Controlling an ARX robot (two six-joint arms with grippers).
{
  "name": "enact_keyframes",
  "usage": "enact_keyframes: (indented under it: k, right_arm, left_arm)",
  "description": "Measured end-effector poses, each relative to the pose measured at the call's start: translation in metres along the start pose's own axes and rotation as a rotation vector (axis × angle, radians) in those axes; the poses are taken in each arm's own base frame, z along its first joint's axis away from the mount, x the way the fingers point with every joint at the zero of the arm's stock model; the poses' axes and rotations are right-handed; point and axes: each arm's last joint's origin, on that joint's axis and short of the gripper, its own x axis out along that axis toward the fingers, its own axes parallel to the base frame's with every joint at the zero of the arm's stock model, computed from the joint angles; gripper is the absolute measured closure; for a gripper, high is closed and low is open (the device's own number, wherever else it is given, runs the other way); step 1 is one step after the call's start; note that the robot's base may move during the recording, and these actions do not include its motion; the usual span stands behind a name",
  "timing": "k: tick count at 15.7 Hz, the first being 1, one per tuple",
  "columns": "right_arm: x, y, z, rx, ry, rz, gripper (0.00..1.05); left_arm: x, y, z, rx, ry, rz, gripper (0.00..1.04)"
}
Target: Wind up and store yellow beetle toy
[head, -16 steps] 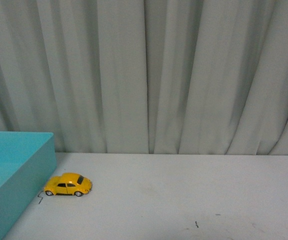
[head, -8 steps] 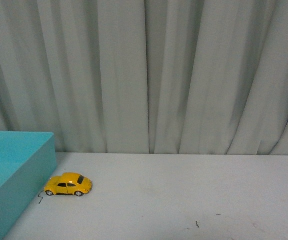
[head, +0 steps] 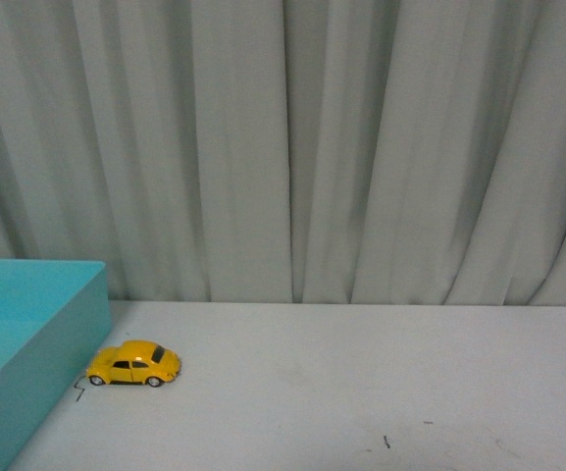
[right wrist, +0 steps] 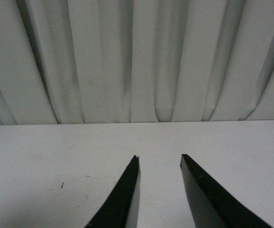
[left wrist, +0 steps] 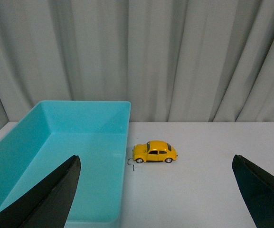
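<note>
— What was seen in the front view?

— The yellow beetle toy [head: 133, 363] was found standing on its wheels on the pale surface [head: 381, 383], at the left, just beside the outer wall of the turquoise bin [head: 37, 343] and outside it. Its long axis was laid across the view, along the line of the grey curtain [head: 361, 147], so that one flank was turned to the camera. One end was pointed at the bin wall and the other away to the right. Which end was the nose could not be told.

— And from the left wrist?

— The left hand [left wrist: 155, 159] was shown with its two dark fingers [left wrist: 46, 199] spread wide apart, one at each lower corner of the picture, and nothing was held. The toy [left wrist: 155, 151] was framed between them, well ahead and apart from both. It was again seen side-on, one end close to the bin [left wrist: 84, 102], of which the open inside was seen. A small dark mark [left wrist: 131, 163] was noted on the surface by that end.

— And from the right wrist?

— The right hand [right wrist: 160, 156] was seen with its fingers [right wrist: 122, 199] parted by a narrower gap, and bare surface [right wrist: 42, 152] was seen between them. The curtain [right wrist: 141, 57] was hung behind.
</note>
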Motion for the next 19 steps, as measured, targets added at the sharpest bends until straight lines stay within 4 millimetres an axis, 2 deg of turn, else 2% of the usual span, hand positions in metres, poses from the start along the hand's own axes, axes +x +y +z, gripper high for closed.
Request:
enact_keyframes:
  k: [5,6,7,8,10,12,14,16,17,19]
  right_arm:
    - [0.000,0.000,0.000,0.000,0.000,0.000,0.18]
    - [0.000,0.000,0.000,0.000,0.000,0.000,0.05]
    - [0.000,0.000,0.000,0.000,0.000,-0.003,0.07]
    - [0.000,0.000,0.000,0.000,0.000,0.001,0.07]
    - [0.000,0.000,0.000,0.000,0.000,0.001,0.07]
    - [0.000,0.000,0.000,0.000,-0.001,0.000,0.07]
    - [0.000,0.000,0.000,0.000,0.000,0.000,0.07]
    - [0.000,0.000,0.000,0.000,0.000,0.000,0.07]
    - [0.000,0.000,0.000,0.000,0.000,0.000,0.07]
    - [0.000,0.000,0.000,0.000,0.000,0.000,0.07]
  left_arm:
    - [0.000,0.000,0.000,0.000,0.000,0.000,0.07]
    - [0.000,0.000,-0.002,-0.031,0.057,0.028,0.07]
    - [0.003,-0.008,0.006,-0.113,0.355,0.184,0.07]
    - [0.014,-0.016,0.023,-0.194,0.376,0.273,0.07]
    - [0.054,-0.014,0.072,-0.292,0.191,0.422,0.07]
    - [0.109,-0.017,0.091,-0.193,0.178,0.357,0.07]
    - [0.172,-0.020,0.097,0.001,0.238,0.279,0.07]
    - [0.244,-0.037,0.106,0.234,0.291,0.090,0.07]
    - [0.271,-0.049,0.099,0.362,0.337,-0.035,0.07]
    - [0.313,-0.070,0.072,0.665,0.488,-0.295,0.07]
